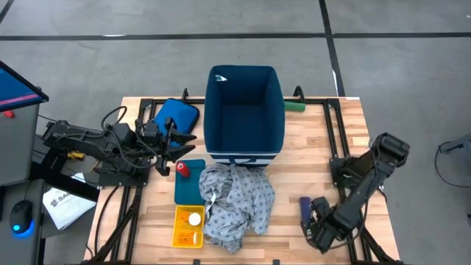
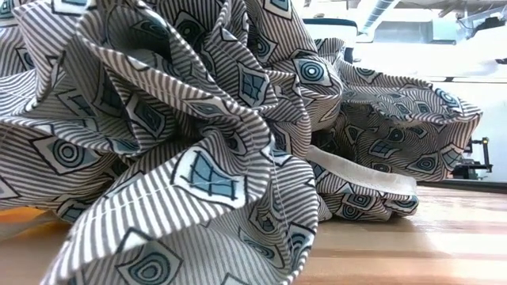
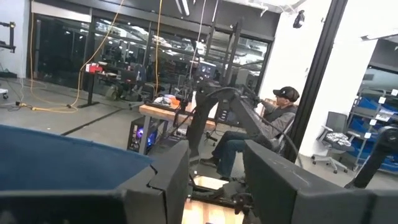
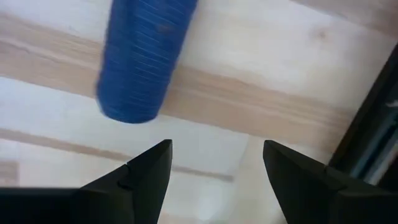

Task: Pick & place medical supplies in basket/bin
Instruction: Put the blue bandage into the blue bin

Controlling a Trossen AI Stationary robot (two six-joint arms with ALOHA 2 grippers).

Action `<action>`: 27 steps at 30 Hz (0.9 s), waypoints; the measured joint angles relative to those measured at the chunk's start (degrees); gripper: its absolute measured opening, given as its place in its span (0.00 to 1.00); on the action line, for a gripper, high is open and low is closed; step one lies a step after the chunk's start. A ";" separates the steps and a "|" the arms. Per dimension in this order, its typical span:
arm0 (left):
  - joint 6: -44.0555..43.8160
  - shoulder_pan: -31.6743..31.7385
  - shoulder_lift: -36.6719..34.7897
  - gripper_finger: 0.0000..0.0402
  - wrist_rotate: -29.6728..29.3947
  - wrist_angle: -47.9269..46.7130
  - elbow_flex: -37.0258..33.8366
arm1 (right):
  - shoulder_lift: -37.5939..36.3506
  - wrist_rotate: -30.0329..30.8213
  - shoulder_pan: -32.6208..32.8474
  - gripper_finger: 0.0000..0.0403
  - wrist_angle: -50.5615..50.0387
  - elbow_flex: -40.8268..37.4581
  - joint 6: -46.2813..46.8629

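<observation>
Your left arm reaches in from the left edge of the counter (image 1: 309,177), stretched out level, with its gripper (image 1: 179,149) between the flat blue pouch (image 1: 176,115) on its far side and the teal tray (image 1: 189,188) on its near side. The fingers (image 3: 163,180) stand partly apart and nothing shows between them in the wrist view. A small red cylinder (image 1: 182,169) lies at the far end of the teal tray, just near of the gripper.

Your right arm folds back over the near right corner, its gripper (image 1: 313,223) pointing down at the counter. Its fingers (image 4: 147,169) stand wide apart and empty. The dark-blue cylinder (image 4: 146,56) lies flat on the wood just beyond the fingertips, apart from them.

The navy bin (image 1: 244,114) stands at the far middle. The crumpled grey gown (image 1: 237,202) lies on the counter against its near side, beside a yellow tray (image 1: 188,227) holding a white-capped bottle (image 1: 193,218).
</observation>
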 joint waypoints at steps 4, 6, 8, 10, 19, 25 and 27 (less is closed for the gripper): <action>-1.91 0.00 1.18 0.36 0.00 0.01 0.00 | 4.72 4.85 1.99 0.62 -3.09 5.13 -0.73; -2.83 0.00 2.14 0.35 0.02 0.05 0.00 | 6.42 7.54 2.45 0.62 -4.34 7.38 -1.05; -3.35 0.00 2.98 0.35 0.38 0.02 0.00 | 7.80 10.19 2.54 0.62 -5.16 9.11 -1.05; -4.34 0.00 3.90 0.35 0.76 0.81 0.00 | 8.46 11.45 2.27 0.62 -5.84 9.99 -1.04; -4.96 0.00 6.02 0.35 2.19 5.46 0.00 | 8.69 12.18 1.04 0.62 -13.33 10.05 -0.18; -4.96 0.00 5.88 0.35 2.32 7.18 -0.02 | 8.69 14.95 2.78 0.62 -7.29 10.04 -0.16; -4.96 0.00 5.88 0.35 2.32 7.17 -0.02 | 8.69 15.24 3.48 0.62 -6.28 10.04 -0.05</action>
